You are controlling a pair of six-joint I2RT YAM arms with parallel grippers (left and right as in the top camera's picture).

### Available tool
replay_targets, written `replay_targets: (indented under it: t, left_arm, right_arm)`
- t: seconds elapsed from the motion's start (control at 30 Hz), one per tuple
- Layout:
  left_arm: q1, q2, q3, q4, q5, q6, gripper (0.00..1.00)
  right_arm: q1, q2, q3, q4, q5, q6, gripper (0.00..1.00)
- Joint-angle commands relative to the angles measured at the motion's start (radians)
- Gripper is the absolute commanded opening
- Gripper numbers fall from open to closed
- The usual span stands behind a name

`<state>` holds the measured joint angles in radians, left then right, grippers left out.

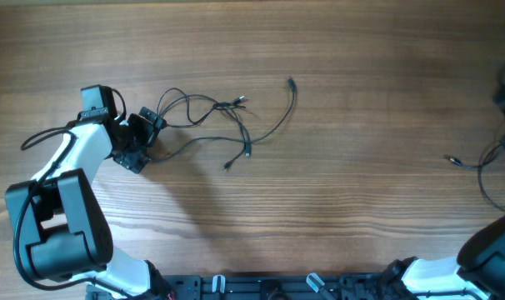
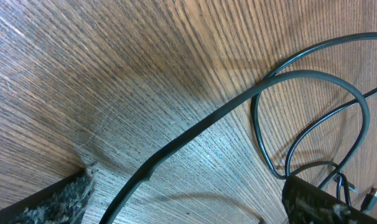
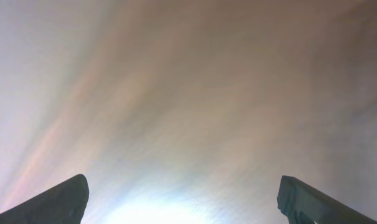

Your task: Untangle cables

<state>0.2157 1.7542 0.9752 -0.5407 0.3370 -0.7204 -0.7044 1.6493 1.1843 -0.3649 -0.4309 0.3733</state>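
Left gripper (image 2: 185, 200) astride cables (image 2: 238, 101) up close; their spread overhead.

Matt, finely grained wood table (image 1: 319, 208), smooth black rubber-sheathed cables (image 2: 207, 121), glossy white plastic left arm (image 1: 73, 150)

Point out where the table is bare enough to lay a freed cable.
Bare table spans the middle, between the tangle and the lone cable at the right edge. The far strip is free too. Crowded around the left gripper, beside the loops.
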Motion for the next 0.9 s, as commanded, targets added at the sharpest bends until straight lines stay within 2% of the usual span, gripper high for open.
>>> replay_targets:
  t: [0.0, 0.27, 0.4, 0.47, 0.63, 0.8, 0.87]
  left_arm:
    - [-0.005, -0.006, -0.001, -0.001, -0.017, 0.002, 1.00]
    - [-0.005, -0.006, -0.001, 0.009, -0.017, 0.001, 1.00]
    - [-0.004, -0.006, 0.000, 0.061, -0.009, 0.001, 1.00]
    - [0.021, -0.021, 0.018, 0.063, 0.092, 0.023, 1.00]
    - [0.106, -0.115, 0.077, 0.057, 0.290, 0.092, 1.00]
    - [0.154, -0.311, 0.085, 0.015, 0.322, 0.092, 1.00]
    - [0.154, -0.402, 0.085, -0.026, 0.310, 0.092, 1.00]
  right_arm:
    - [0.177, -0.023, -0.003, 0.001, -0.302, -0.006, 1.00]
    - [0.661, -0.011, -0.005, 0.018, -0.260, -0.009, 1.00]
    - [0.912, 0.013, -0.005, 0.074, -0.073, -0.127, 1.00]
    - [1.023, 0.034, -0.005, 0.098, 0.019, -0.188, 0.99]
    - [1.179, 0.088, -0.005, 0.171, 0.047, -0.362, 1.00]
    - [1.277, 0.161, -0.004, 0.231, 0.238, -0.571, 1.00]
    - [1.297, 0.194, -0.004, 0.252, 0.255, -0.689, 1.00]
